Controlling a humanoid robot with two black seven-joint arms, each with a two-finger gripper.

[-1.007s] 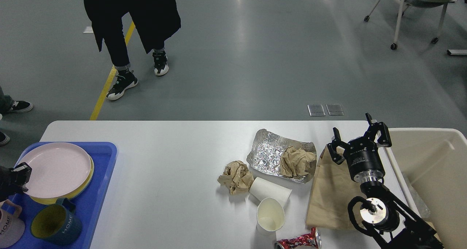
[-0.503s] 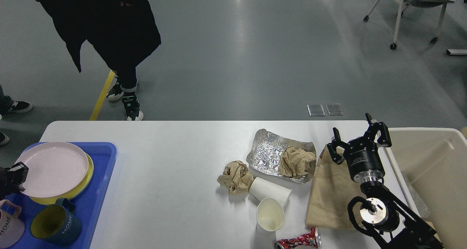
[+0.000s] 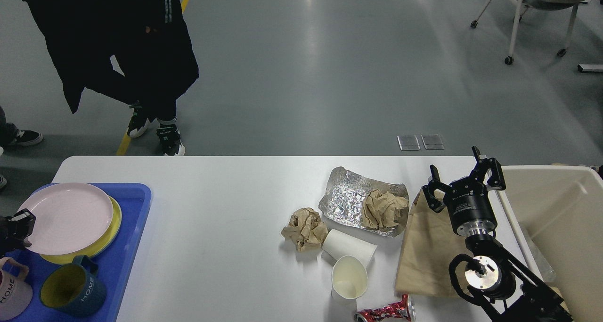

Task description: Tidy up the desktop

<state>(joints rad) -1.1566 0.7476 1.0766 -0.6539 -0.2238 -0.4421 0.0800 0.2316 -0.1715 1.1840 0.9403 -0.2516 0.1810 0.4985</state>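
Note:
The white desktop (image 3: pixel 212 209) carries litter on its right half: a foil sheet (image 3: pixel 346 202) with a crumpled brown paper ball (image 3: pixel 384 209) on it, a second paper ball (image 3: pixel 305 228), two white paper cups (image 3: pixel 348 246) (image 3: pixel 349 277), a red can (image 3: pixel 384 310) and a flat brown paper bag (image 3: pixel 424 251). My right gripper (image 3: pixel 462 173) hangs open above the bag's far right corner, holding nothing. At the left edge my left gripper (image 3: pixel 20 222) grips the near left rim of a pink plate (image 3: pixel 66 218), which lies on a yellow plate (image 3: pixel 110 237).
A blue tray (image 3: pixel 129 251) at the left holds the plates, a teal mug (image 3: pixel 73 293) and a pink mug (image 3: pixel 12 298). A cream bin (image 3: pixel 556 218) stands against the table's right end. A person in black (image 3: pixel 118 44) stands past the far left edge.
My left gripper and the pink plate have slid slightly left over the yellow plate. The person has stepped closer to the table. The right arm has not moved.

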